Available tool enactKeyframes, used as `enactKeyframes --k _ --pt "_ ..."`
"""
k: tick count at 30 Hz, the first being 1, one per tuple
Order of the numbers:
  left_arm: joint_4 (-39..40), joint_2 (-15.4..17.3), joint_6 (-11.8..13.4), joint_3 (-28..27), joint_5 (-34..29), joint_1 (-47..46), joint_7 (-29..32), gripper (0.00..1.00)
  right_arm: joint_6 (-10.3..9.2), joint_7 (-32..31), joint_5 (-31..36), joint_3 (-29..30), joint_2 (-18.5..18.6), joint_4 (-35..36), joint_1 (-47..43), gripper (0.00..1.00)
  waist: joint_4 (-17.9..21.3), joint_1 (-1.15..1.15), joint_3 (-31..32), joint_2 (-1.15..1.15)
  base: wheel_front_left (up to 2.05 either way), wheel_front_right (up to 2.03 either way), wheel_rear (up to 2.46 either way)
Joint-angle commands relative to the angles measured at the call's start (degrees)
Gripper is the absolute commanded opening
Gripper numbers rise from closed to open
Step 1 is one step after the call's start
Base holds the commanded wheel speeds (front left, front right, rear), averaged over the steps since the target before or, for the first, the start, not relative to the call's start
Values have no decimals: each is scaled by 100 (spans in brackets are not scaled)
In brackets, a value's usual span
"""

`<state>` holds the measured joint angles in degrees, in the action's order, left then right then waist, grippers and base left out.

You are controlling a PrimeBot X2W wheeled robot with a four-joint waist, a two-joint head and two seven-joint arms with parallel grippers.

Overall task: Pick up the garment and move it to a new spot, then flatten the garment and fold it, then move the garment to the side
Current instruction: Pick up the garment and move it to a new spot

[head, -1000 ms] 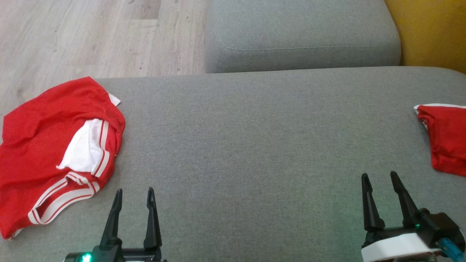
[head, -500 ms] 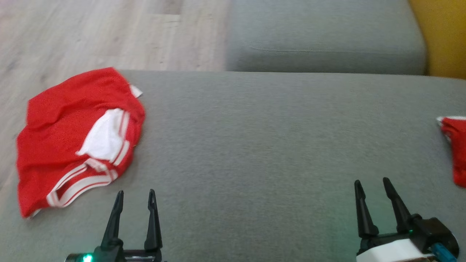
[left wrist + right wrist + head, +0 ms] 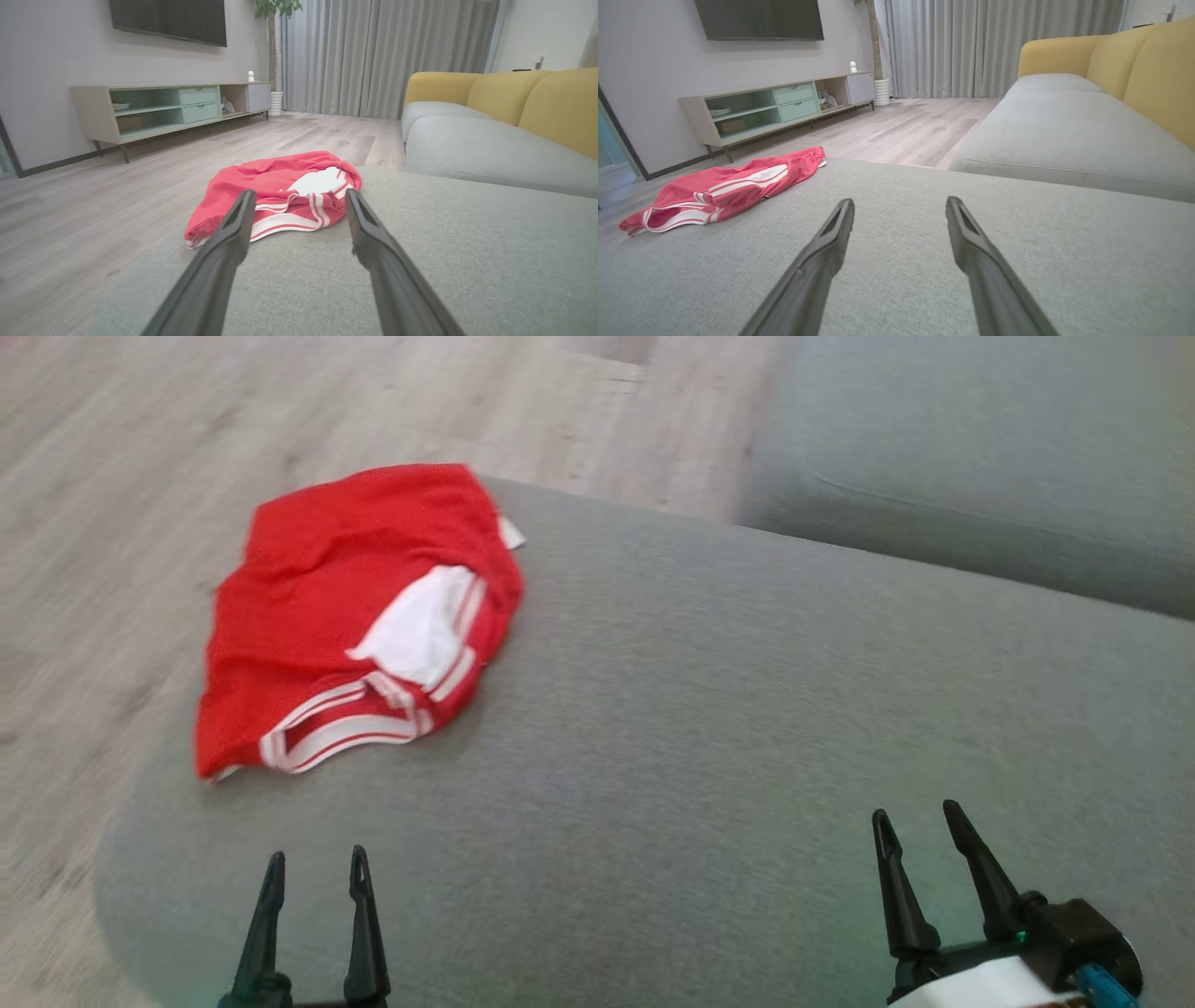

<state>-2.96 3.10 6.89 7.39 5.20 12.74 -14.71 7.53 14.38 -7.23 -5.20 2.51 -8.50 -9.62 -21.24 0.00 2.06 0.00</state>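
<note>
Left gripper [image 3: 316,852] and right gripper [image 3: 915,808] are hovering wide, empty; garment [image 3: 317,579] is lying at far-left edge of cushion [image 3: 700,709]. A clumsy approach risks pushing it off.

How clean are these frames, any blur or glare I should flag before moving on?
Head view: smeared, the floor grain and the red garment edges soft. Left wrist view: fairly sharp, even light, slight wide-angle bending. Right wrist view: sharp too, no glare.

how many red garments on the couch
2: one red garment lies at the grey cushion's left end, ahead of the left claw. The other lies out of frame.
</note>
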Motion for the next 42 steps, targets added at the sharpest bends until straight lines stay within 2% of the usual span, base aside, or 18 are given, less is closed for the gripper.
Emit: enactKeyframes --k 1,5,11,17,20,23,27,28,30,31,32,36,38,42 --pt "217 -23 27 -186 -51 -138 -29 100 -4 62 6 -114 37 152 197 100 -257 0 32 0 0 0 0" --pt "230 -23 68 -237 -16 -103 -29 100 -4 62 83 -100 37 131 170 100 -436 0 31 0 0 0 0" --pt "323 -2 58 -498 -88 -325 -29 100 -4 62 214 -12 44 194 171 100 -498 0 -211 0 0 0 0" --pt "477 74 -48 -852 -148 -1327 -29 100 -4 62 376 192 382 322 442 100 -488 0 -940 0 0 0 0" --pt "315 149 -126 -931 -172 -1986 -29 100 -4 62 442 220 637 397 531 100 -503 0 -1347 0 0 0 0" --pt "-293 281 -250 -1002 -119 -2779 -29 100 -4 62 486 221 929 503 661 100 -504 0 -1749 0 0 0 0" --pt "-1715 404 -494 -959 44 -4043 194 100 -4 62 517 302 1332 662 832 100 -520 0 -2245 0 0 0 0" --pt "-1715 404 -494 -959 44 -4043 194 100 -4 62 517 302 1332 662 832 100 -520 0 -2245 0 0 0 0" --pt "-2433 431 -640 -944 175 -4660 450 100 -4 62 525 328 1524 733 877 100 -514 0 -2444 0 0 0 0" --pt "-3127 437 -776 -928 297 -5210 719 100 -4 62 521 379 1710 820 898 100 -514 0 -2636 0 0 0 0" --pt "-3127 437 -776 -928 297 -5210 719 100 -4 62 521 379 1710 820 898 100 -514 0 -2636 0 0 0 0" --pt "-4429 402 -1020 -929 565 -6047 1347 100 -4 62 480 498 2050 1031 940 100 -465 0 -3002 0 0 0 0" --pt "-4987 393 -1020 -931 625 -6311 1548 100 -4 50 459 530 2184 1117 972 100 -426 0 -3135 0 0 0 0" --pt "-5956 385 -813 -961 679 -6574 1913 100 -4 -20 425 536 2321 1292 1039 100 -330 0 -3343 0 0 0 0"
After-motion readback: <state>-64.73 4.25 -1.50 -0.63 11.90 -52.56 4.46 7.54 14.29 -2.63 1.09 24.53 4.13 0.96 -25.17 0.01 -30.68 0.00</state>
